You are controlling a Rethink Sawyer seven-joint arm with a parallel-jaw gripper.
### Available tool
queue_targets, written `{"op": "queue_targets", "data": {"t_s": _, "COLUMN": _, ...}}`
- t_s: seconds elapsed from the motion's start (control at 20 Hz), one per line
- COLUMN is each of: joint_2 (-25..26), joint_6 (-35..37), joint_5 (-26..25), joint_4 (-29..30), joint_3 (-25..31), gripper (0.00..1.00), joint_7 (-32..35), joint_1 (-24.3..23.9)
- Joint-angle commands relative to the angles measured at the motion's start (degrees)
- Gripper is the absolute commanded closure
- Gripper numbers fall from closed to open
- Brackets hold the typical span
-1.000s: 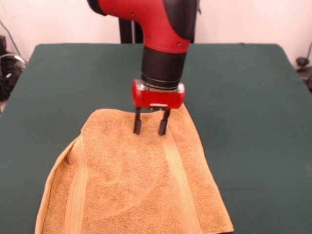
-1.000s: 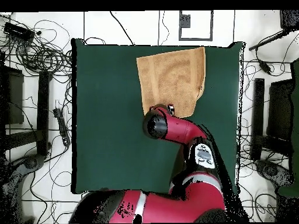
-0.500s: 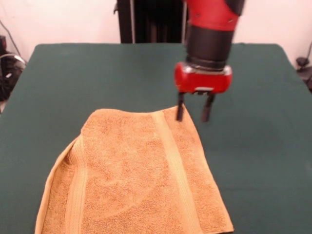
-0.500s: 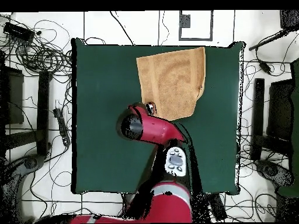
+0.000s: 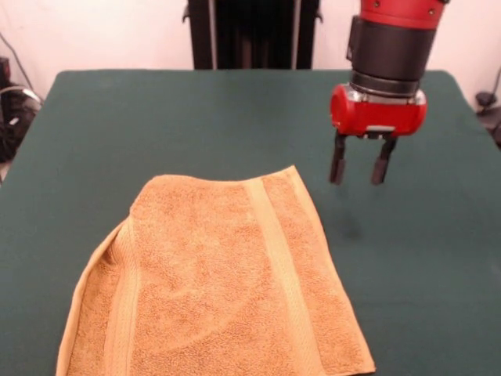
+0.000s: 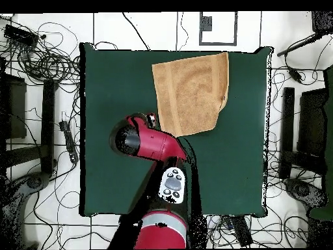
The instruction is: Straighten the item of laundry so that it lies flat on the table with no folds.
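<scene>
Front view shows the gripper (image 5: 358,168) hanging empty, fingers parted, at upper right over bare table (image 5: 141,125), while the golden-orange towel (image 5: 219,286) lies down-left of it, its long axis running toward the bottom edge, seemingly still doubled along its left side.

Golden-orange terry-cloth rectangular towel (image 5: 219,282) (image 6: 192,91) showed looped nap, uniform colour; two woven ribbed bands, same golden-orange, slightly paler, ran across it. Large rectangular table in dark green felt-like cloth (image 5: 156,117) (image 6: 117,169) was plain, unpatterned. Gripper (image 5: 358,166) had glossy red body, black fingers (image 5: 337,163). Arm above it (image 5: 390,47) was black at wrist, red higher up; overhead view showed red arm shell with black end cap (image 6: 127,140) and grey-white panel (image 6: 172,184). Floor round table was white, crossed by black cables (image 6: 39,62).
</scene>
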Motion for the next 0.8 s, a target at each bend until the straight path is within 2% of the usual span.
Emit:
{"op": "queue_targets", "data": {"t_s": 0.05, "joint_2": -0.17, "joint_6": 3.56, "joint_5": 5.48, "joint_4": 6.45, "joint_3": 3.62, "gripper": 0.00, "joint_7": 18.93, "joint_1": -2.91}}
{"op": "queue_targets", "data": {"t_s": 0.2, "joint_2": -3.01, "joint_6": 2.47, "joint_5": 5.05, "joint_4": 8.16, "joint_3": 5.76, "gripper": 0.00, "joint_7": 16.67, "joint_1": -7.51}}
{"op": "queue_targets", "data": {"t_s": 0.5, "joint_2": -7.65, "joint_6": 7.86, "joint_5": 2.43, "joint_4": 9.28, "joint_3": 7.36, "gripper": 0.00, "joint_7": 10.51, "joint_1": -15.06}}
{"op": "queue_targets", "data": {"t_s": 0.8, "joint_2": -8.81, "joint_6": 6.74, "joint_5": -0.13, "joint_4": 11.05, "joint_3": 9.97, "gripper": 0.00, "joint_7": 8.48, "joint_1": -18.81}}
